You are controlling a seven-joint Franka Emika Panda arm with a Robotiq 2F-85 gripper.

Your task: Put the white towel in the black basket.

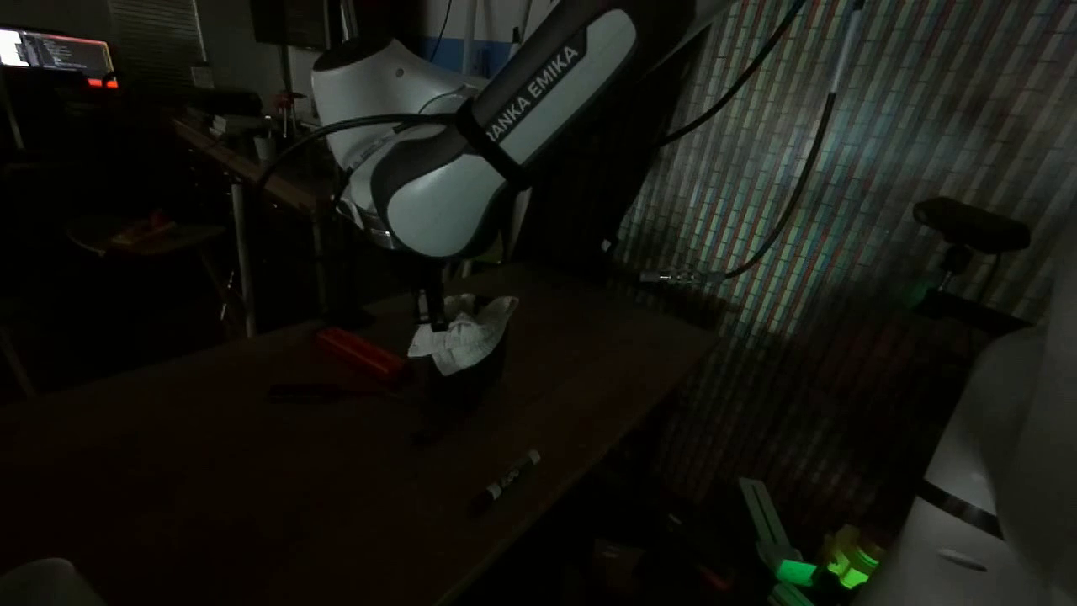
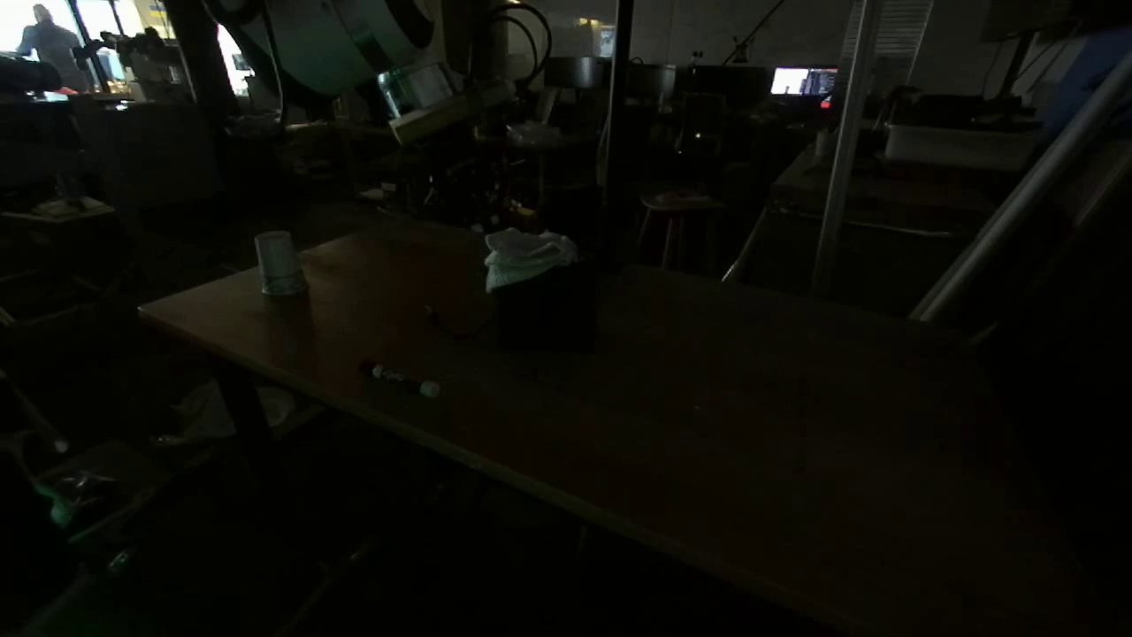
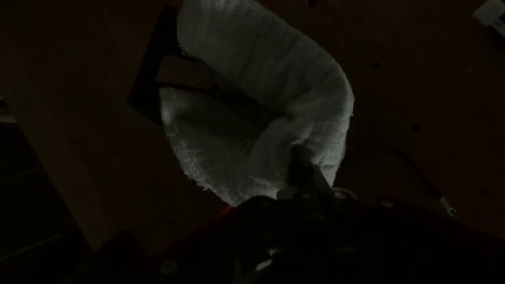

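Note:
The scene is very dark. The white towel (image 1: 463, 341) lies bunched over the top of the black basket (image 2: 548, 311), with part hanging over the side. It also shows on the basket in an exterior view (image 2: 531, 255). In the wrist view the towel (image 3: 315, 114) curls round the opening, and a black basket rim (image 3: 146, 77) shows at its left. My gripper (image 1: 434, 321) points down at the towel. In the wrist view its fingers (image 3: 303, 156) look close together, with towel creases gathered at their tips. The exact contact is dark.
A red box (image 1: 362, 353) and a dark tool (image 1: 307, 392) lie beside the basket. A marker (image 1: 509, 478) lies near the table edge. A white cup (image 2: 281, 264) stands near a table corner. A thin cable (image 3: 418, 173) lies next to the basket.

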